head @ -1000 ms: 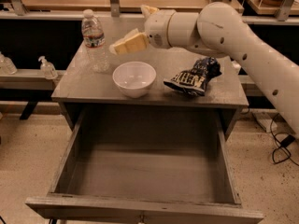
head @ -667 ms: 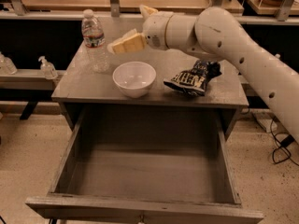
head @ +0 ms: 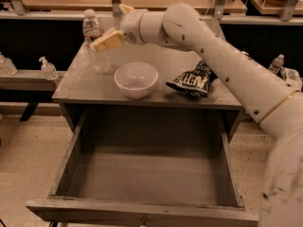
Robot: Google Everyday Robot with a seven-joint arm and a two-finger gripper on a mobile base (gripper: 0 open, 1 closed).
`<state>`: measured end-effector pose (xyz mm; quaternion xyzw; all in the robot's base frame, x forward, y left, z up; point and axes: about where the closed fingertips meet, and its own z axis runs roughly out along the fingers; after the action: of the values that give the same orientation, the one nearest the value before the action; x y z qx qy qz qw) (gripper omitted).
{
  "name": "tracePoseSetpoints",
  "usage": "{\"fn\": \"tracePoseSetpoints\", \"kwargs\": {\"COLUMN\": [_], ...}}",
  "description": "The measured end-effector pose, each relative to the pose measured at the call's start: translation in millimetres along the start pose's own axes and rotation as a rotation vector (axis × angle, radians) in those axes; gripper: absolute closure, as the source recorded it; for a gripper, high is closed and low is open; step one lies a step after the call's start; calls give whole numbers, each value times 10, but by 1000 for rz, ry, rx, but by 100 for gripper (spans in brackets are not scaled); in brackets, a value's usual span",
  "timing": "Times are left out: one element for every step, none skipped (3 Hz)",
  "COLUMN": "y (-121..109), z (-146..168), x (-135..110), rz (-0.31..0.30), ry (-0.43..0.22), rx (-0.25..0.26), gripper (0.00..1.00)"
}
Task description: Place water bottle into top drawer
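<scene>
The bottle (head: 96,48) stands on the desk (head: 78,85) in the upper left of the frame, not yet grasped. The end effector (head: 110,33), spread apart and holding nothing, is right against the bottle. The drawer (head: 142,213) is pulled out below. Grasping and placing remain.

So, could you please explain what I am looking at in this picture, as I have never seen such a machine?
The big white shape is a robot's one arm, ending in a hand for grasping. The single picture looks down on a grey cabinet from its front; where the camera sits is not known. On the cabinet top stand a water bottle and a bowl, with a dark snack bag beside them. The hand is against the bottle's upper half; it is open and not gripping it. Below, the top drawer is pulled open, with nothing in it.
</scene>
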<state>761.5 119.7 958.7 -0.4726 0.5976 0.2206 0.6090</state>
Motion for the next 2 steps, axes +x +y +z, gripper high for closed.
{"fn": "tracePoseSetpoints", "kwargs": {"y": [19,18], "z": [383,431], "x": [6,-44], "rz": [17,15], "ry": [-11,-19], "rx": [-48,-52], "gripper": [0,0]}}
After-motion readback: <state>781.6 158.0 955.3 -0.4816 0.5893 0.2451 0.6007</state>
